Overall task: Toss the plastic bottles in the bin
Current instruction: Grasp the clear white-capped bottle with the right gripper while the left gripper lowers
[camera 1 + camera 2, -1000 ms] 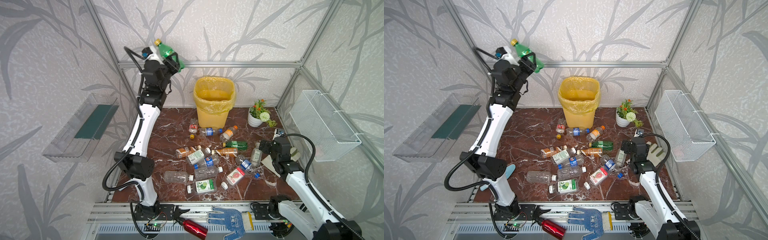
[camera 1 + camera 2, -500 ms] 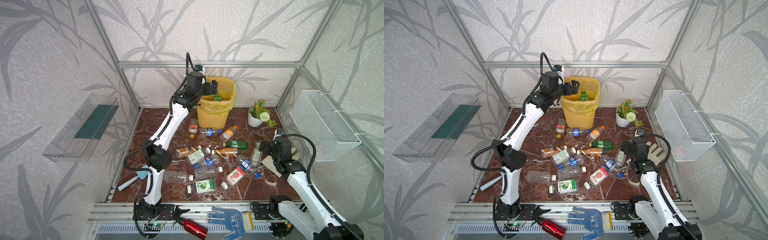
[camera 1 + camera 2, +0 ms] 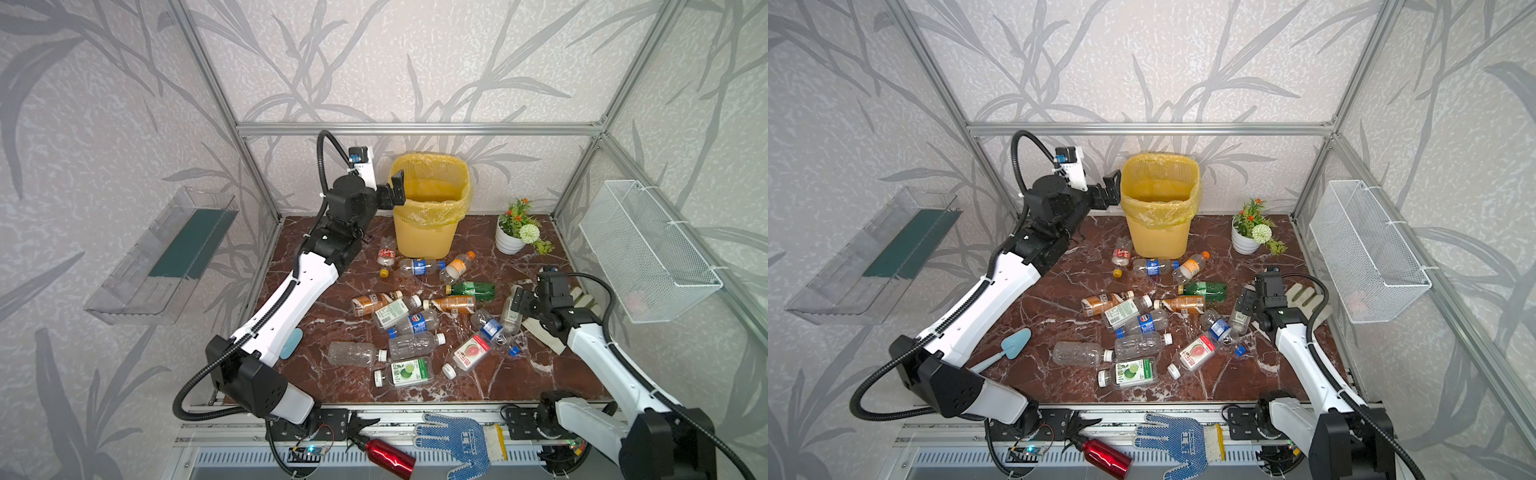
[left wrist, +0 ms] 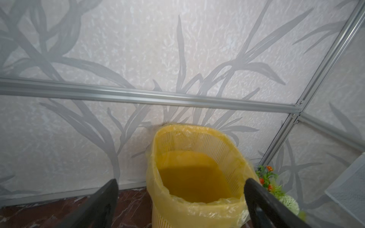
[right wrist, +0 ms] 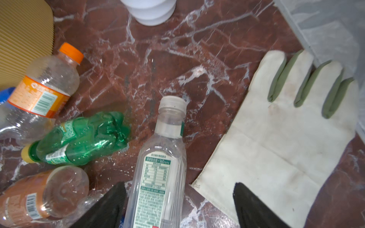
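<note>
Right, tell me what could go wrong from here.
1. The right tool straddles the clear bottle off-centre, with the bottle nearer one finger; closing may push it sideways.
2. The white glove lies close to the other finger and could get pinched too.
3. The left tool hangs open beside the rim of the bin; a careless swing might knock it.

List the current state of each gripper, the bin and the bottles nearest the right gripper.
bin: upright, bag-lined.
clear bottle: lying flat, capped, not gripped.
green bottle: lying flat, crumpled, capped.
orange-capped bottle: lying flat.
left gripper: open, empty, beside the bin's rim.
right gripper: open, straddling the clear bottle.
</note>
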You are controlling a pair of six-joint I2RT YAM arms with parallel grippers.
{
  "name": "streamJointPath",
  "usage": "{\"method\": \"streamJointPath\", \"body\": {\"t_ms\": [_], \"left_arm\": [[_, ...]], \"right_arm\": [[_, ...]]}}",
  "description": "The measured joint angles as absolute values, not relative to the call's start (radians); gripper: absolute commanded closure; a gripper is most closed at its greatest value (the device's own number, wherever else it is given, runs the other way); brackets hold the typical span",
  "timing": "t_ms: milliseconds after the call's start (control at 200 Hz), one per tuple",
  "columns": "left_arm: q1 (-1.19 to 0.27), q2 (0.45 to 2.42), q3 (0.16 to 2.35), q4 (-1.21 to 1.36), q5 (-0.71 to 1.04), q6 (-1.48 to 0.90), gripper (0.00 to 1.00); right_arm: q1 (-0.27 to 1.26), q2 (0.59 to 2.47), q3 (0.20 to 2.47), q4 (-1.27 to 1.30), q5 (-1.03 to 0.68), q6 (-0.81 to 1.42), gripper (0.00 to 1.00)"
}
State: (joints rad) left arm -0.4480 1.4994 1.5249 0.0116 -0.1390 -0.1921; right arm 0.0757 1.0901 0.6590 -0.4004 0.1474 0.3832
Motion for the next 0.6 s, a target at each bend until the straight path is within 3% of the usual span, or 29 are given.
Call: {"method": "streamJointPath", "body": {"t_ms": [245,435,600], "left_arm": [[-0.324,1.440,1.277,-0.018,-0.141,-0.230,0.01],[-0.237,1.364,1.209,-0.035,-0.138,-0.266,0.01],[-0.229,1.361,1.190,-0.046,-0.138,-0.275,0.01]], "right_arm": [[0.076,1.264,0.735,-0.458,0.073,0.416,0.15],[0.088,1.342,0.787,-0.482,0.051,0.419,0.15],[0.094,1.415,0.827,-0.515,0.051,0.413,0.24]]}}
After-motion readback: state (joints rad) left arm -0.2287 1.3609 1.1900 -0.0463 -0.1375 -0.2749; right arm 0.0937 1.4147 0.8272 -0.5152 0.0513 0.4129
